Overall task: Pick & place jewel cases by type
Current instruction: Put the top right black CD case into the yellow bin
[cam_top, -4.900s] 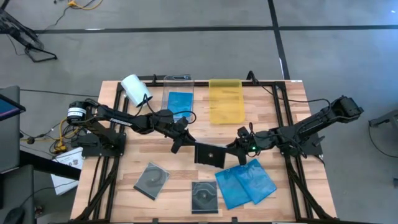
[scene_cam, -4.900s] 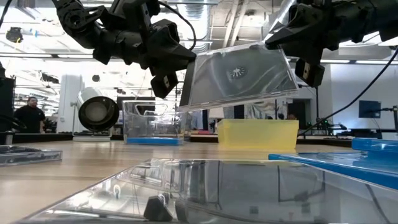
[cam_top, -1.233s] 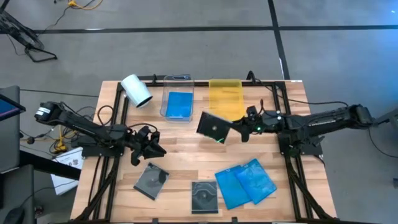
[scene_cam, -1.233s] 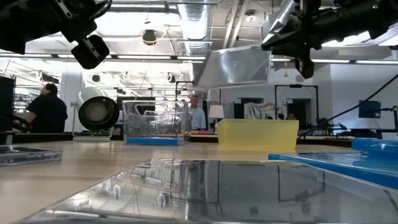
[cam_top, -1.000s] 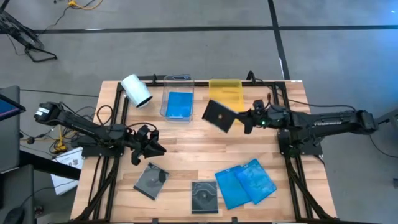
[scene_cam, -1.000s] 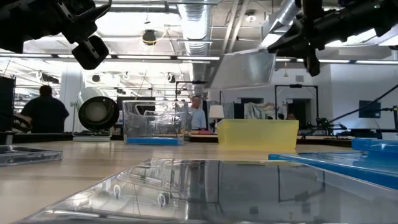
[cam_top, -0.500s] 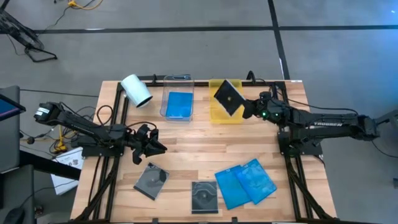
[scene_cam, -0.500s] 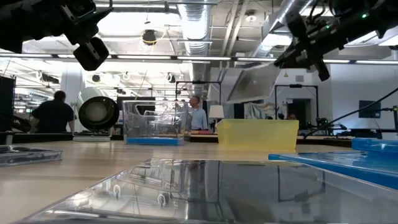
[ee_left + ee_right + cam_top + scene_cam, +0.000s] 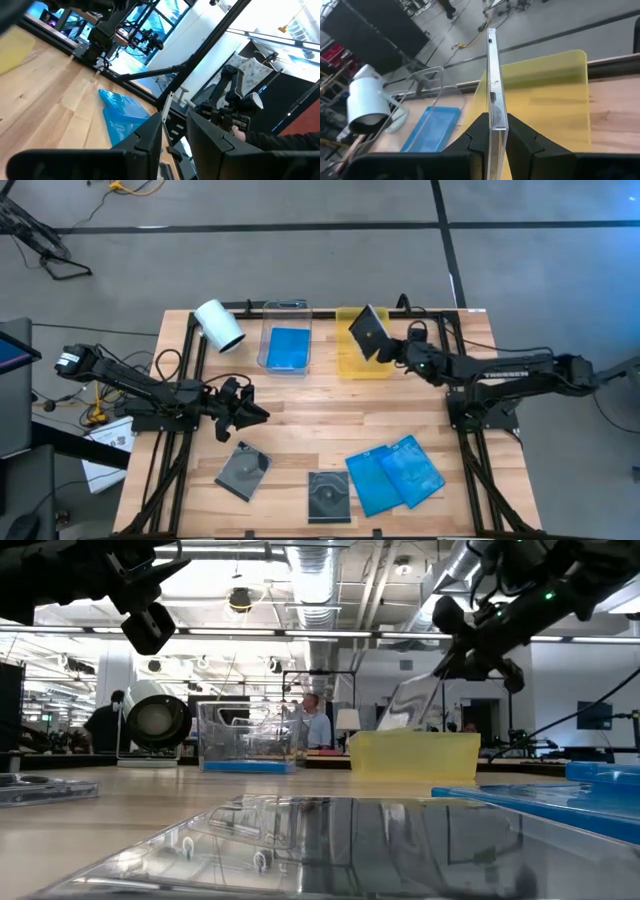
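right pincer (image 9: 492, 131) clamps dark jewel case (image 9: 369, 332) | tilted over yellow tray (image 9: 352, 362) | left pincer (image 9: 173, 131) narrow

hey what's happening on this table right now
The right pincer holds a dark jewel case tilted over the yellow tray, about to lower it in. A blue case already lies in the clear tray. The left pincer waits above the table's left side. Two dark cases and two blue ones remain at the front.
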Tool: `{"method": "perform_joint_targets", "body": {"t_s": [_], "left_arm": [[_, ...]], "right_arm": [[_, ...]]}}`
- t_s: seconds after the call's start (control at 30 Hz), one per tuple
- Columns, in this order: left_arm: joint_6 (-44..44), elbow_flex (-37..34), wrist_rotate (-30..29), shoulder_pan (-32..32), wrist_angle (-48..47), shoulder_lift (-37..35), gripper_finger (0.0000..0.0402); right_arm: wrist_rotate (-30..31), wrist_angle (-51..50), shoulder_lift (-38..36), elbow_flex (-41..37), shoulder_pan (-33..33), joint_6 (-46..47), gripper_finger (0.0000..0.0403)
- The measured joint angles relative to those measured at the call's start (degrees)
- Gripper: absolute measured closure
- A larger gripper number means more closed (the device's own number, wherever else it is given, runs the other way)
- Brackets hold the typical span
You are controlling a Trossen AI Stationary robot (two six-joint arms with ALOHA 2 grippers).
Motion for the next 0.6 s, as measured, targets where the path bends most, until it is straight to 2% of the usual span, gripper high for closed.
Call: {"method": "perform_joint_targets", "body": {"t_s": [0.23, 0.6], "left_arm": [[0.02, 0.02, -1.48, 0.00, 0.46, 0.00, 0.0317], [0.22, 0.04, -1.93, 0.00, 0.46, 0.00, 0.0317]], "right_arm": [[2.53, 0.89, 6.96, 3.19, -0.59, 1.89, 0.0363], [2.56, 0.70, 18.43, 8.37, -1.11, 7.45, 0.0363]]}}
